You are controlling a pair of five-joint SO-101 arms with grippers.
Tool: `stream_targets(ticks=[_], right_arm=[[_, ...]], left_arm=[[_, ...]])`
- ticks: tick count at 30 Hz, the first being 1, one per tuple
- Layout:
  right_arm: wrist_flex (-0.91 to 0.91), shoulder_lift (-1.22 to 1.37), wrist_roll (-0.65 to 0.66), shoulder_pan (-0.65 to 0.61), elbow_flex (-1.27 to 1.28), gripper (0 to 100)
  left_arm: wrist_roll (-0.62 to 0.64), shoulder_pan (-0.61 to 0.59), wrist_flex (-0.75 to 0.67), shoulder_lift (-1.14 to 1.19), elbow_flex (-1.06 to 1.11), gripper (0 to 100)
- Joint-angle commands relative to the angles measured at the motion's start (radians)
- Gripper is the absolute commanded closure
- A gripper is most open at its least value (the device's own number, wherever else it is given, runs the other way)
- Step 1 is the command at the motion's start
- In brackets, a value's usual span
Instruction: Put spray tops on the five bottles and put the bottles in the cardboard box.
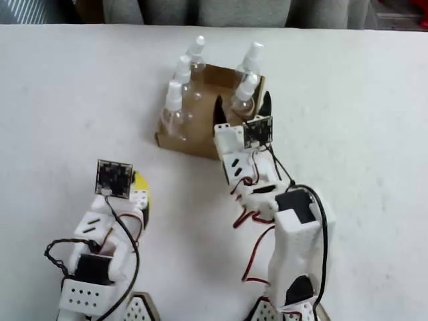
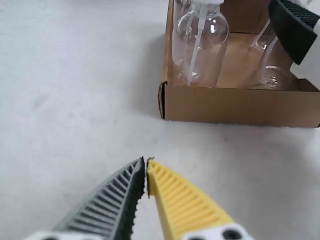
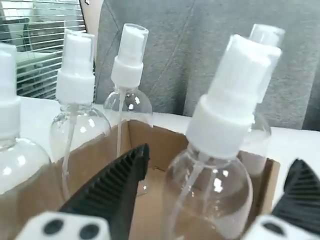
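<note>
Black jaws of the right gripper (image 3: 220, 165) stand wide apart on either side of the nearest bottle (image 3: 212, 200); whether they touch it I cannot tell. That bottle stands upright in the box (image 1: 179, 139), at the corner nearest this arm. Four more stand around it, and all five wear white tops. The left gripper (image 2: 146, 169), jaws closed on nothing, sits low over the table (image 1: 67, 100), apart from the box. The step looks like letting go of the fifth bottle. Next, a straight withdrawal that tips nothing.

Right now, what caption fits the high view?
Five spray-topped bottles stand in the cardboard box; right gripper open at its near side, left gripper shut over the table.
</note>
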Motion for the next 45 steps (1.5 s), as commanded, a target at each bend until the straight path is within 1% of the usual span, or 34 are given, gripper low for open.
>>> stream_targets(ticks=[1, 10, 15, 19, 20, 22, 28, 31, 33, 35, 38, 42, 45], right_arm=[[0.004, -0.102, -0.005, 0.013, 0.032, 63.0], [0.004, -0.344, -0.009, 0.016, 0.255, 63.0], [0.007, -0.529, -0.006, 0.031, 0.416, 63.2], [0.104, -0.697, -0.008, 0.038, 0.528, 63.8], [0.137, -0.742, -0.009, 0.038, 0.546, 65.2], [0.206, -0.831, -0.009, 0.054, 0.58, 71.0], [0.377, -1.095, -0.009, 0.11, 0.675, 99.1], [0.44, -1.23, -0.009, 0.131, 0.753, 94.3], [0.475, -1.33, -0.009, 0.142, 0.81, 95.6], [0.567, -1.423, -0.009, 0.162, 0.821, 98.6], [0.768, -1.572, -0.011, 0.194, 0.819, 98.1], [1.023, -1.779, -0.011, 0.197, 0.836, 98.3], [1.264, -1.942, -0.012, 0.197, 0.836, 98.3]], left_arm=[[-0.009, -0.007, -0.005, -0.005, -0.003, 98], [-0.009, -0.007, -0.005, -0.005, -0.003, 98], [-0.009, -0.007, -0.005, -0.005, -0.003, 98], [-0.009, -0.007, -0.005, -0.005, -0.003, 98], [-0.009, -0.007, -0.005, -0.005, -0.003, 98], [-0.009, -0.007, -0.005, -0.005, -0.003, 98], [-0.009, -0.008, -0.005, -0.005, -0.003, 98], [-0.009, -0.008, -0.003, -0.005, -0.003, 98], [-0.009, -0.008, -0.003, -0.005, -0.003, 98], [-0.009, -0.008, -0.002, -0.005, -0.003, 98], [-0.009, -0.008, -0.002, -0.005, -0.003, 98], [-0.009, -0.008, -0.002, -0.005, -0.003, 98], [-0.009, -0.008, -0.002, -0.005, -0.003, 98]])
